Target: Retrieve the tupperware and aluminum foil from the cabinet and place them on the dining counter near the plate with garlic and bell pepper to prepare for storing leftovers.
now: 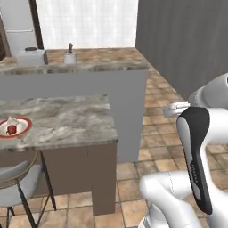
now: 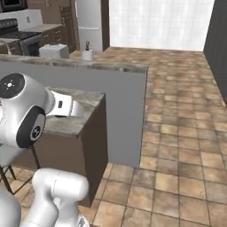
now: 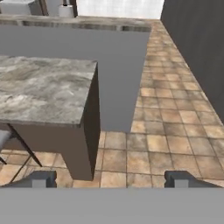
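Observation:
The dining counter (image 1: 67, 118) has a grey marbled top and also appears in the hand view (image 3: 43, 87). At its left end lies a red-rimmed plate (image 1: 26, 126) with a white garlic (image 1: 12, 121) and a red bell pepper (image 1: 11, 129). My gripper (image 3: 111, 180) is open and empty. It hangs above the tiled floor off the counter's right corner, with its two dark fingertips (image 3: 43, 179) wide apart. The tupperware and the aluminum foil are out of view.
A grey-seated stool (image 1: 18, 178) stands under the counter's left front. Behind it runs a long grey counter (image 1: 89, 67) with a toaster (image 1: 31, 55) and a white utensil holder (image 1: 70, 57). A dark wall (image 1: 187, 40) bounds the tiled floor (image 2: 177, 133) on the right.

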